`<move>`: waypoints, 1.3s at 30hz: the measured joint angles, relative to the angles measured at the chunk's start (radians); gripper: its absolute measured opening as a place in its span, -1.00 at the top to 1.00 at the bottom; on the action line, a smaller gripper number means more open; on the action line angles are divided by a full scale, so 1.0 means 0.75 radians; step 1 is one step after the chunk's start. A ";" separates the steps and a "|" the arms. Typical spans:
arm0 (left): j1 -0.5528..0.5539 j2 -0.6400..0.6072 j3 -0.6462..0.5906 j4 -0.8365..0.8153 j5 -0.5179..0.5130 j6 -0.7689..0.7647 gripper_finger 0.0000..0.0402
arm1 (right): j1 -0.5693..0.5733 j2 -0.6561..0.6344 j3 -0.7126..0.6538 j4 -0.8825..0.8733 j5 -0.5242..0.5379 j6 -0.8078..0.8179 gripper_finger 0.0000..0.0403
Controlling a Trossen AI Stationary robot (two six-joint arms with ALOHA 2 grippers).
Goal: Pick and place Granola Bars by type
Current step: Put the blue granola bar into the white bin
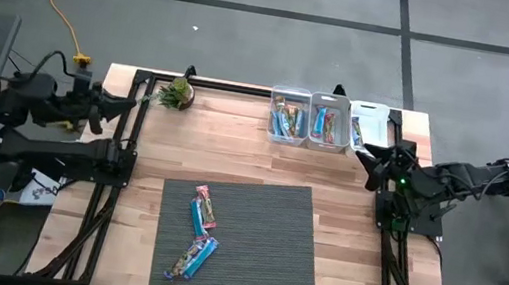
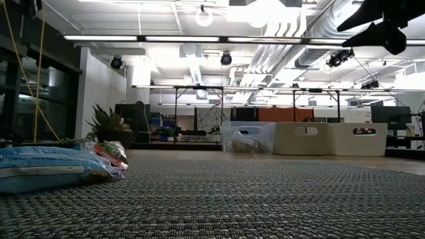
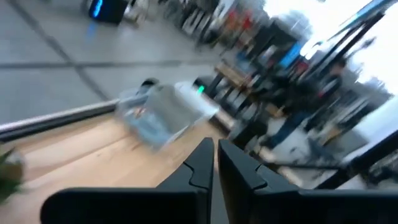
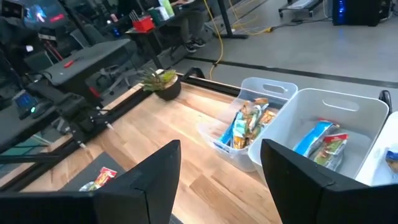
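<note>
Jaws: left gripper [image 3: 214, 163] nearly shut, right gripper [image 4: 221, 180] half open, both empty. Shiny blue and pink granola bars [image 1: 198, 232] sit on the left part of the mat [image 1: 266, 266], clear of bench [image 1: 223, 148] edges.

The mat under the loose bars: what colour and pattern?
Dark grey mat, with a fine woven ribbed texture; the low view shows the weave best, close up.

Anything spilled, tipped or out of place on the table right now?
Nothing stands out. The three bins stand upright in a row with bars inside, the potted plant is upright, and the remaining granola bars lie flat on the grey mat, unsorted but intact.
</note>
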 joint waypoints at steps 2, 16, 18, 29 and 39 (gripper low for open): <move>0.000 0.094 0.103 -0.131 -0.015 0.004 0.88 | 0.000 -0.010 0.000 -0.005 0.000 0.001 -0.04; 0.000 0.398 0.556 -0.856 -0.024 -0.325 0.87 | 0.000 -0.027 0.000 -0.286 0.038 0.202 -0.04; 0.001 0.400 0.547 -0.909 0.034 -0.369 0.87 | 0.000 -0.027 0.000 -0.293 0.040 0.202 -0.04; 0.001 0.437 0.524 -0.954 0.158 -0.380 0.87 | 0.000 -0.027 0.000 -0.299 0.050 0.210 -0.04; 0.000 0.498 0.524 -0.599 0.387 -0.229 0.87 | 0.000 -0.027 0.000 -0.299 0.066 0.230 -0.04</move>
